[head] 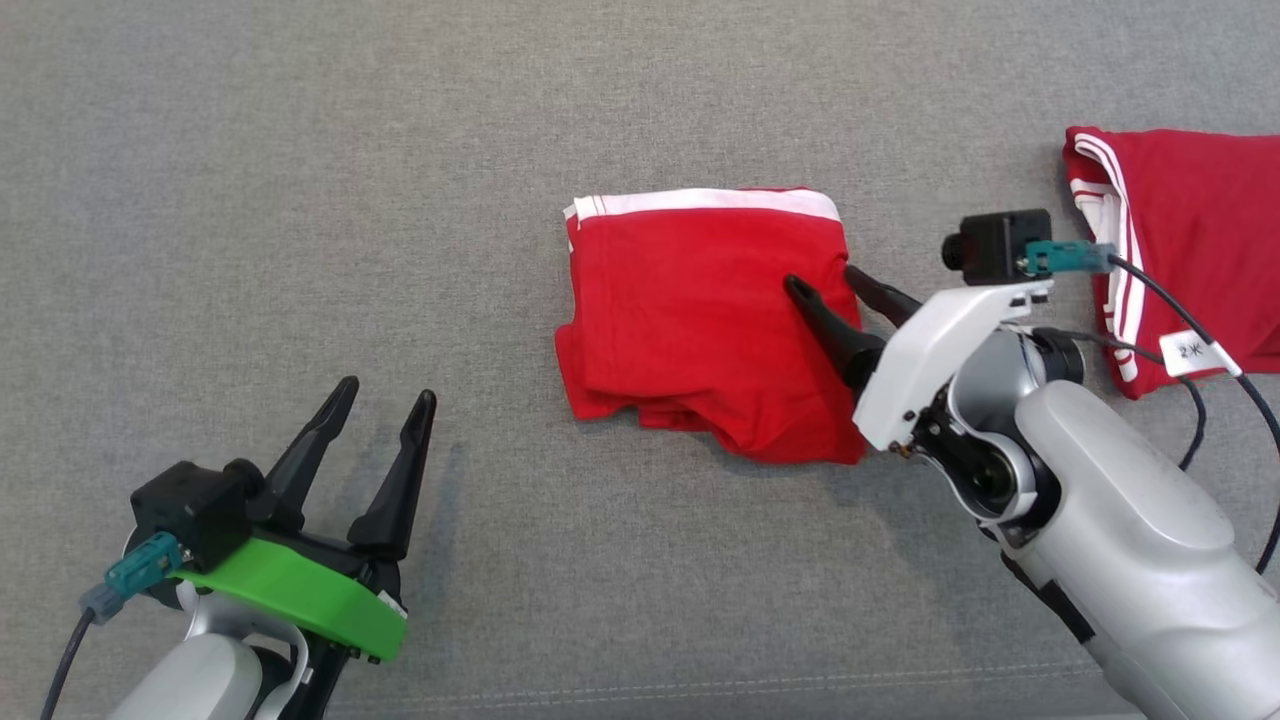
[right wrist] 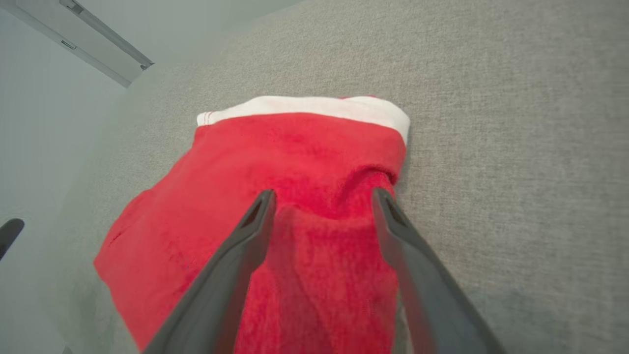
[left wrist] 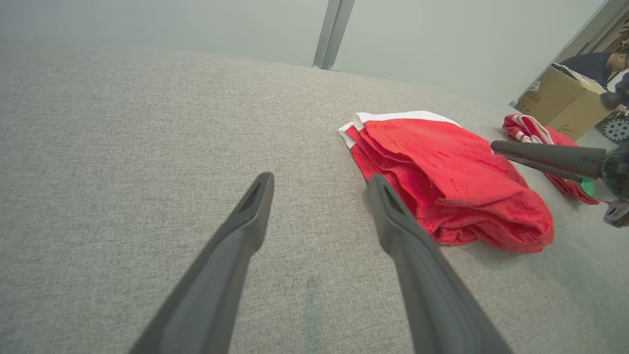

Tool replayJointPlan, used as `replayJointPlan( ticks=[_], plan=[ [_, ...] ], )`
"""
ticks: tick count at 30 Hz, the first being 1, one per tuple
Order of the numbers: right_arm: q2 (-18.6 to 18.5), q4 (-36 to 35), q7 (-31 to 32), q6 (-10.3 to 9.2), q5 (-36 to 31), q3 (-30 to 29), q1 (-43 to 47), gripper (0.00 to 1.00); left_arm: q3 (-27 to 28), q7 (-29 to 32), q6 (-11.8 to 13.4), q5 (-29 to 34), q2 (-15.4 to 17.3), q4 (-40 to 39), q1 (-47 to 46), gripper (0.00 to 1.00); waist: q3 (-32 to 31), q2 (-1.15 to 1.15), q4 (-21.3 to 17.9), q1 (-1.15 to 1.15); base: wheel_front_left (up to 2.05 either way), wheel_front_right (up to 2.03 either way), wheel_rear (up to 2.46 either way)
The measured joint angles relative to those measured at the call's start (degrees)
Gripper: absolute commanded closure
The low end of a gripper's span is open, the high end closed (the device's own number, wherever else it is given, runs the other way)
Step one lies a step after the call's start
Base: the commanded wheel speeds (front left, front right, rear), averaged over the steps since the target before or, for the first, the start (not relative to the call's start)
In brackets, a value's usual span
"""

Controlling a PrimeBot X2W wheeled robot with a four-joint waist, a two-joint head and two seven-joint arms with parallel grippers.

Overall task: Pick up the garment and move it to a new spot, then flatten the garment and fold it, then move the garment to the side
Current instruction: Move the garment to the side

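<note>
spanning garment (head: 680, 310) right edge: right jaws wide | left jaws wide over grey surface (head: 300, 200)

Quick tally: two red garments are counted on the one grey surface (head: 300, 200), a folded garment (head: 700, 310) mid-frame and a second garment (head: 1190, 250) at the right edge. Two grippers are seen, the left gripper (head: 388, 390) and the right gripper (head: 823, 278), each with two dark fingers (head: 315, 435), so four in total. Two cameras are spotted, the left wrist camera (head: 190, 510) and the right wrist camera (head: 1000, 245). One white label (head: 1190, 352) is counted on a cable. One cardboard box (left wrist: 560, 101) and one person (left wrist: 592, 64) are made out in the left wrist view.
</note>
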Motion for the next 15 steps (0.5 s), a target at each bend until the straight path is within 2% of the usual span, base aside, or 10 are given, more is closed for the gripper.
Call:
replayJointPlan(
  ticks=[10,15],
  plan=[
    [-0.92,1.34,-1.18,-0.01,0.24,-1.37,3.22,0.00,-0.01,0.00,0.00,0.01,0.00,0.22,0.00,0.00,0.09,0.00,-0.40,0.00,0.00,0.00,0.00],
    [0.64,2.59,-1.04,-0.02,3.43,-1.91,4.68,0.00,-0.10,0.00,0.00,0.01,-0.03,0.26,-0.01,0.00,-0.13,0.00,-0.23,0.00,0.00,0.00,0.00]
  ],
)
